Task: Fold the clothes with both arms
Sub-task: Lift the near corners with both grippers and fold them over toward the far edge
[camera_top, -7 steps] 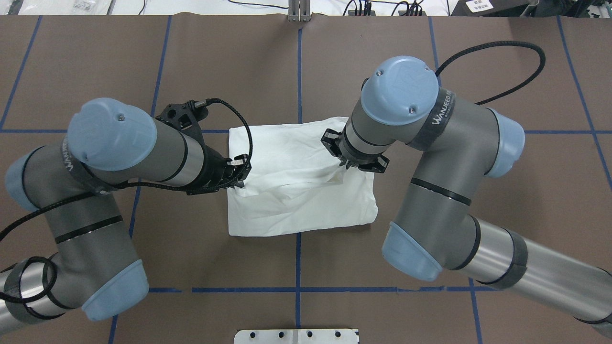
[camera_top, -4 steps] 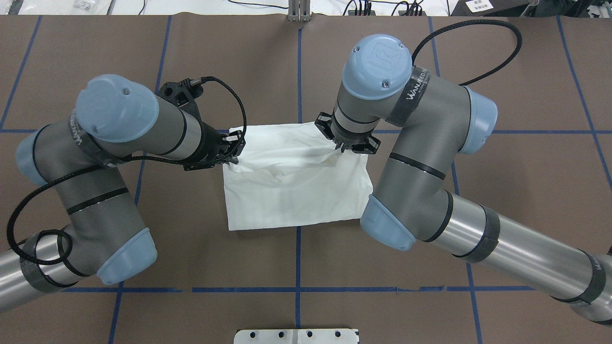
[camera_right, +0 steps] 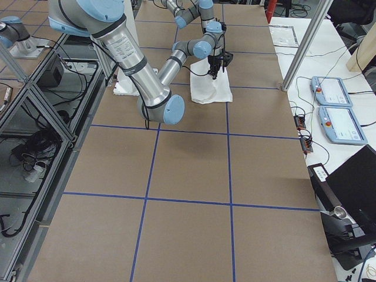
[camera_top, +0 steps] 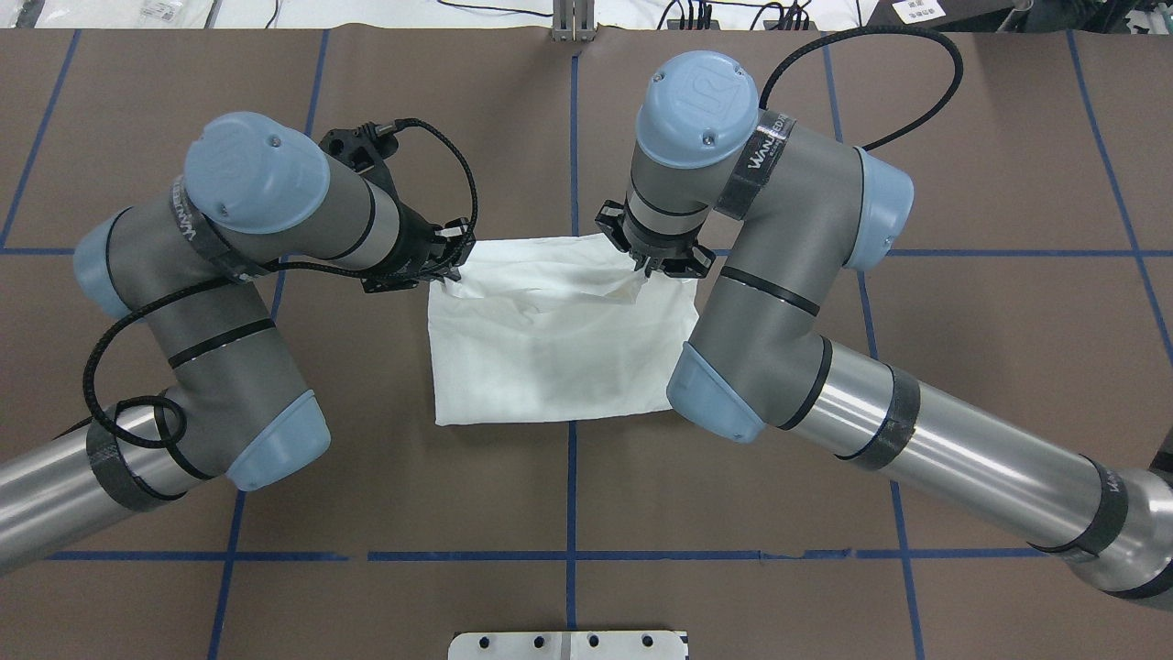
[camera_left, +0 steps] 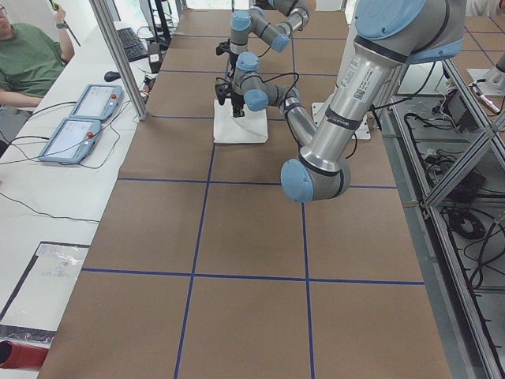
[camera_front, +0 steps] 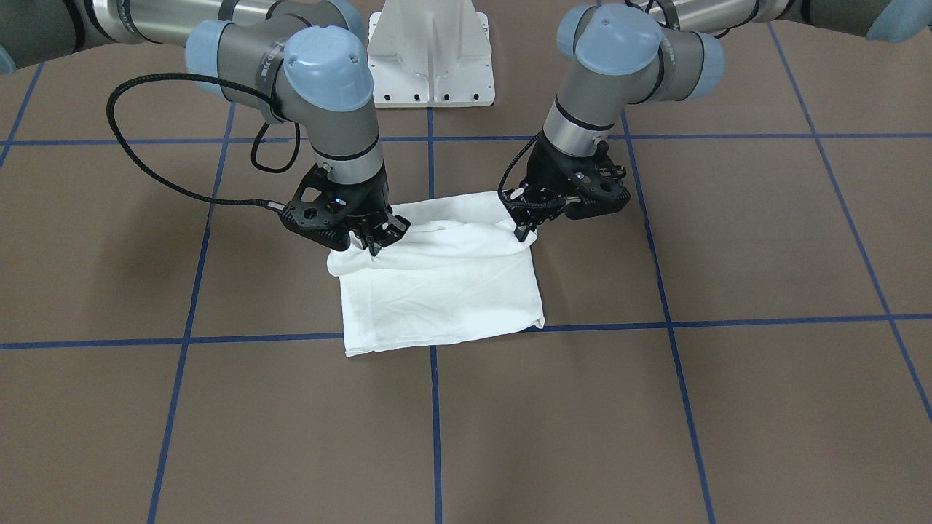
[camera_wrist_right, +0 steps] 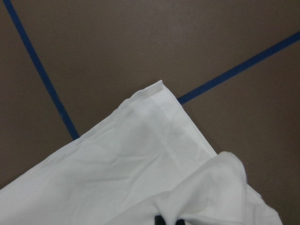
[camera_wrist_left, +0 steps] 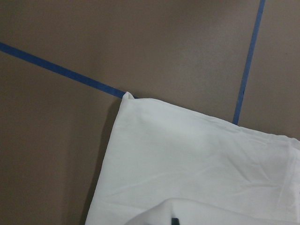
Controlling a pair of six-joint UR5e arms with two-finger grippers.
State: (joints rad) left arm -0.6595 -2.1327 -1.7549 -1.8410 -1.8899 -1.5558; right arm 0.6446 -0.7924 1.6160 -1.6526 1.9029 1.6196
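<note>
Overhead exterior: T-shirt [camera_top: 559, 357] corners pinched in left fingers [camera_top: 446, 267], right fingers [camera_top: 643, 265].

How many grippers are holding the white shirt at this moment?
2. The left gripper pinches the shirt with its fingers near the far-left corner; the right gripper near the far-right corner.

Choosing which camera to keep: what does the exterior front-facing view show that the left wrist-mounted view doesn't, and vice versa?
Front-facing only: the left pincer and right pincer, each pinching a lifted edge of the T-shirt, and the white base. Wrist only: just a close-up of a T-shirt corner touching blue tape. Both: T-shirt, brown table, tape.
</note>
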